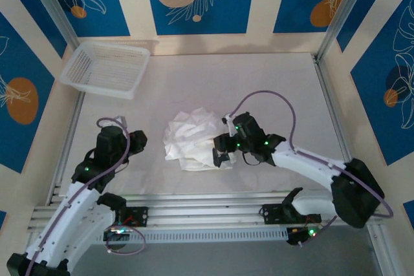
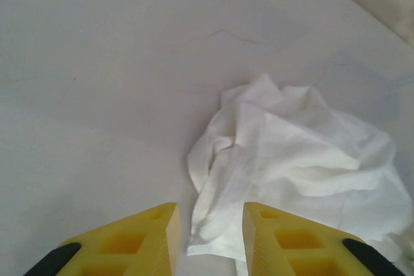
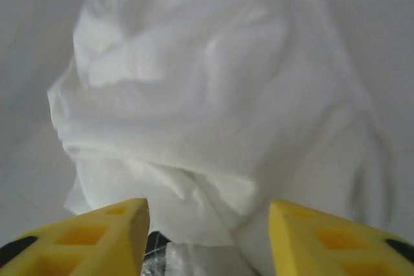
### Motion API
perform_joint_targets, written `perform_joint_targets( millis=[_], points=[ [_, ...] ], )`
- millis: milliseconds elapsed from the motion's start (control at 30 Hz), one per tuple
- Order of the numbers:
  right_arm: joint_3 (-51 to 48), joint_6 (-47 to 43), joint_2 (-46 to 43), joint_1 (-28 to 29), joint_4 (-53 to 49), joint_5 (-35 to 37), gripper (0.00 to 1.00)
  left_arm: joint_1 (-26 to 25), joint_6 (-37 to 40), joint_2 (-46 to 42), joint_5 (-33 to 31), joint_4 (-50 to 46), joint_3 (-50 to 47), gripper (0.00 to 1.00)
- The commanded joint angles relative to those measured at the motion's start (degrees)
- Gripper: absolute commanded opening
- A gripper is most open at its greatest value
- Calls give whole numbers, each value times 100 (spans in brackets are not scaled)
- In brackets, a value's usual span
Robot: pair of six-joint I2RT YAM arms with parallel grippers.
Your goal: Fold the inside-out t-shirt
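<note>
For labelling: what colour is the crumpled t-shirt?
Plain white. The crumpled t-shirt shows best in left wrist view.

I see the t-shirt [image 1: 189,141] as a crumpled white heap on the table [image 1: 259,82], a little nearer to me than the middle. It is neither spread flat nor folded: the thin cloth is bunched into soft ridges and deep creases, with loose flaps sticking up along its far side. On my left wrist view the t-shirt [image 2: 297,159] has a flatter edge trailing down its near-left side. On my right wrist view the t-shirt [image 3: 213,108] rises as a rounded, blurred mound. I cannot make out sleeves, collar or tag.
</note>
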Motion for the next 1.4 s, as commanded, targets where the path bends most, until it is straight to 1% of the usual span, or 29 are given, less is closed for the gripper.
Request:
perform_joint_targets(
  millis=[0, 33, 67, 100, 133, 200, 300, 367, 400, 433, 467, 500, 567, 600, 633, 667, 733, 767, 800, 833, 900, 933, 1000, 1067, 1100, 1133, 1200, 1300, 1367],
  points=[
    [-54, 1274, -214, -802, -381, 374, 54, 37, 152, 323, 625, 469, 305, 34],
    [-34, 1513, -120, -1173, -563, 38, 54, -53, 114, 607, 1019, 737, 401, 34],
    [37, 1675, 61, -1527, -745, -391, 54, -286, 100, 1022, 1241, 894, 603, 35],
    [141, 1697, 274, -1776, -920, -734, 54, -639, 187, 1429, 1210, 915, 872, 36],
    [258, 1672, 480, -1892, -1098, -970, 56, -1086, 310, 1742, 1052, 896, 1147, 38],
    [511, 1539, 948, -1981, -1323, -1535, 60, -1817, 638, 2543, 784, 918, 1776, 44],
    [678, 1583, 1491, -1969, -1213, -2495, 63, -2264, 826, 3867, 1029, 977, 2638, 57],
    [645, 1716, 1659, -1895, -778, -3111, 62, -2425, 924, 4573, 969, 1028, 3054, 63],
    [589, 1810, 1704, -1804, -509, -3350, 56, -2454, 928, 4899, 886, 1074, 3202, 66],
    [549, 1878, 1732, -1714, -307, -3476, 45, -2449, 911, 5140, 844, 1056, 3340, 66],
    [561, 1909, 1752, -1573, -186, -3542, 28, -2441, 934, 5384, 767, 970, 3516, 67],
    [593, 1879, 1708, -1396, -95, -3544, 15, -2438, 977, 5558, 672, 819, 3669, 66],
    [501, 1700, 1473, -946, 241, -3299, 3, -2428, 1065, 5755, 518, 470, 3885, 66],
    [395, 1578, 1355, -675, 458, -3128, 1, -2415, 1122, 5840, 496, 273, 3943, 65],
    [323, 1476, 1294, -474, 641, -3014, 1, -2411, 1171, 5918, 487, 59, 3981, 62],
    [284, 1348, 1278, -320, 748, -2968, 3, -2402, 1230, 6009, 440, -226, 3981, 52],
    [300, 1298, 1304, -249, 713, -2955, 8, -2364, 1264, 5992, 151, -588, 3712, 21],
    [299, 1295, 1285, -289, 654, -2941, 11, -2285, 1253, 5824, 26, -602, 3398, 6],
    [282, 1292, 1213, -342, 623, -2937, 14, -2143, 1226, 5559, 31, -539, 3062, 0],
    [249, 1268, 1114, -385, 639, -2936, 18, -1965, 1182, 5311, 94, -486, 2743, 0],
    [125, 1167, 796, -481, 619, -2755, 34, -1435, 1086, 4544, 309, -346, 2055, 0],
    [89, 1136, 653, -530, 541, -2504, 40, -1228, 1053, 4218, 382, -322, 1794, 0],
    [78, 1114, 415, -616, 177, -1538, 44, -896, 1066, 3538, 417, -363, 1398, 0],
    [226, 1164, 464, -672, -404, -467, 46, -814, 1094, 3181, 307, -480, 1226, 0],
    [386, 1049, 633, -708, -661, -239, 49, -803, 1096, 3099, 265, -539, 1178, 0],
    [564, 917, 831, -742, -880, -233, 53, -794, 1085, 3076, 229, -592, 1157, 0],
    [1025, 657, 1351, -701, -1154, -570, 60, -785, 1023, 3088, 171, -615, 1108, 0],
    [1349, 627, 2020, -433, -766, -1117, 67, -778, 867, 3067, 76, -484, 1008, 0],
    [1472, 718, 2479, -288, -346, -1121, 69, -776, 780, 3045, -38, -469, 1005, 0]
  ],
)
